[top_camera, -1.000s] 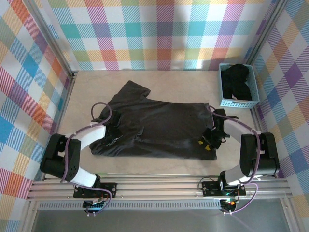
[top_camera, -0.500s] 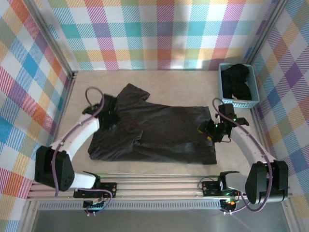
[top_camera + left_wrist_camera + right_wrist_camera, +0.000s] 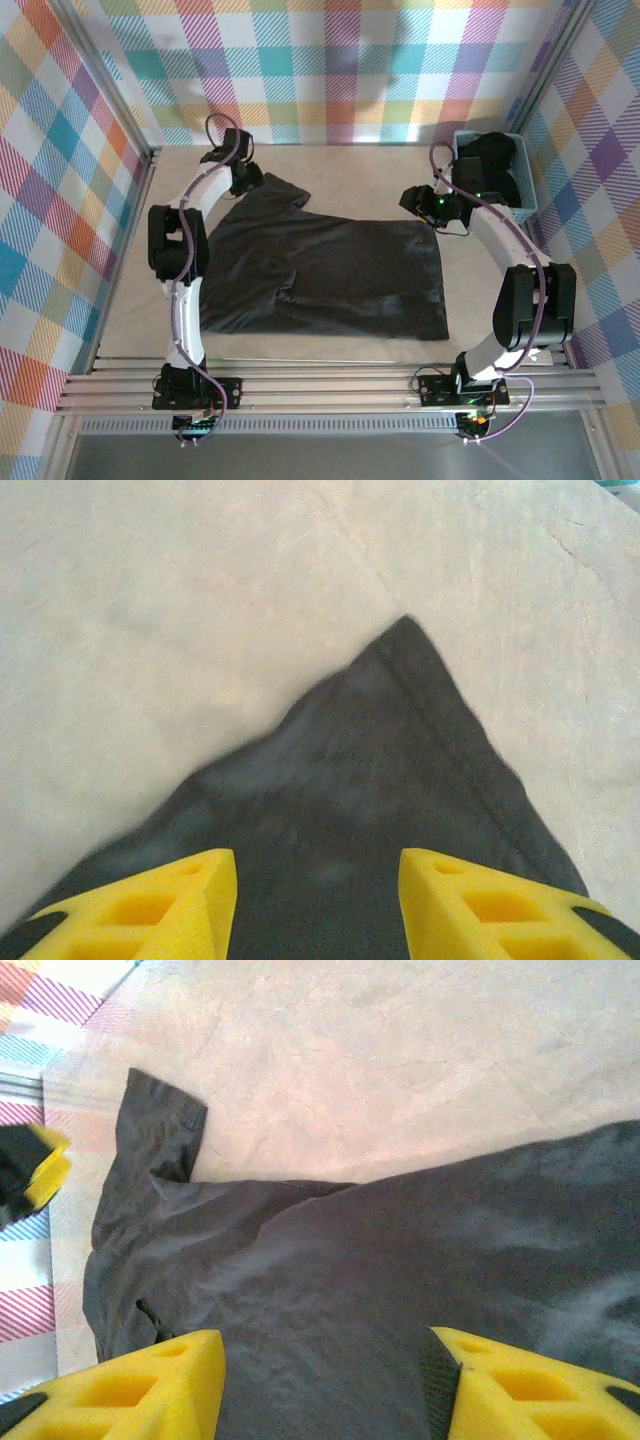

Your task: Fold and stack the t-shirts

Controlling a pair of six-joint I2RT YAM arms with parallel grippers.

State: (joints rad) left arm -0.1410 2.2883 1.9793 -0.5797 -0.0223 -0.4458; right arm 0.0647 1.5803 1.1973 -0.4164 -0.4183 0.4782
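Dark t-shirt [image 3: 330,270] spread flat across the middle of the desk [image 3: 480,300], straight edge toward 3 o'clock, one sleeve [image 3: 282,188] jutting out toward 11 o'clock. Some creasing near the 8 o'clock part of the cloth.

Left gripper [image 3: 245,173] just beside the tip of that sleeve, on its 9 o'clock side. From the left wrist: gripper [image 3: 318,905] with yellow fingers [image 3: 150,910] spread apart and nothing pinched between them, with the dark cloth [image 3: 400,780] below and ahead, narrowing to a point at 12 o'clock against the pale desk. Not touching the cloth but hanging above it.

Right gripper [image 3: 420,200] at the far corner of the t-shirt, toward 1 o'clock from its middle. From the right wrist: gripper [image 3: 325,1385] likewise with fingers [image 3: 130,1385] parted and holding nothing. T-shirt [image 3: 400,1290] stretching away beneath, sleeve [image 3: 150,1130] far off toward 10 o'clock.

Light-blue lattice basket [image 3: 492,213] at 2 o'clock on the desk, close against the checked wall, near the right gripper but apart from the spread t-shirt. Inside it, a crumpled dark bundle [image 3: 495,165] of the same kind of cloth, heaped toward the far end; number of pieces impossible to tell.
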